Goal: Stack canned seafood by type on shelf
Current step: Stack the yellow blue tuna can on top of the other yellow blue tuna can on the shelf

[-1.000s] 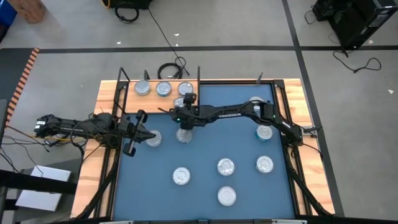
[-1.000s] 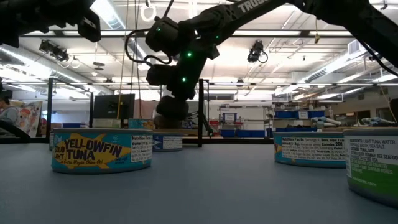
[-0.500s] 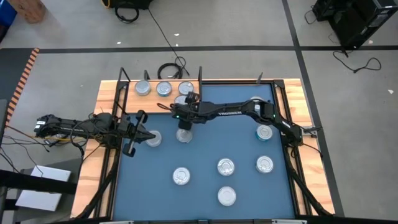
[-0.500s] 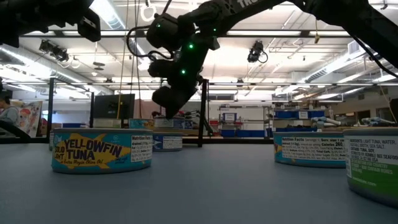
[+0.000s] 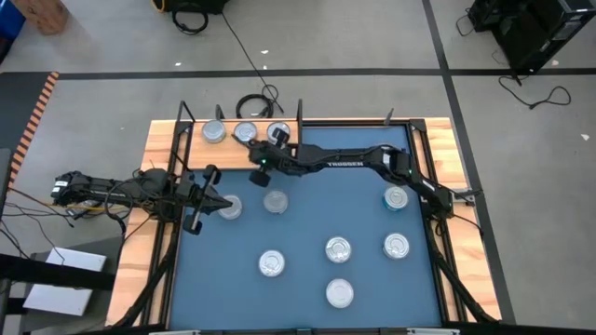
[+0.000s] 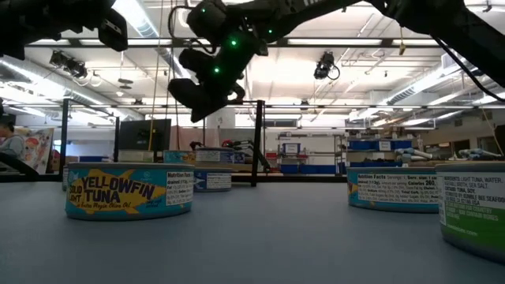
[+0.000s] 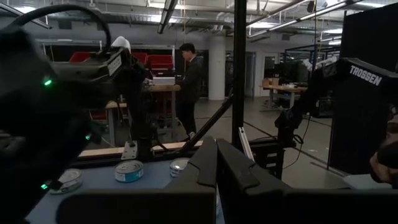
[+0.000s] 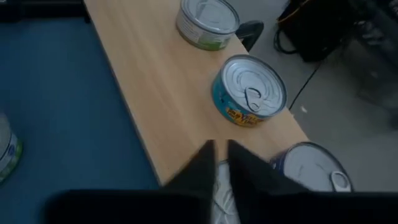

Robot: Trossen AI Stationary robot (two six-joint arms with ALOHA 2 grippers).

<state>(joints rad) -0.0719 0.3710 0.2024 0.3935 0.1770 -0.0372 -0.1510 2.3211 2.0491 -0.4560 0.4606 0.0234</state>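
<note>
Hovering over the near edge of the shelf [image 5: 242, 149], the right gripper [image 8: 219, 163] showed its fingers drawn nearly together with no tin visibly between them, apparently having just placed a tin there. Three tins [image 5: 246, 133] sat in a row on the light wooden board, presumably being sorted by kind, while several more tins [image 5: 338, 248] lay scattered on the blue mat [image 5: 307, 279] of the desk. Stretched across from the right side, that arm reached level and long; the left gripper [image 5: 197, 199] waited clenched and empty at the mat's left edge, just beside a tin [image 5: 229, 207].
</note>
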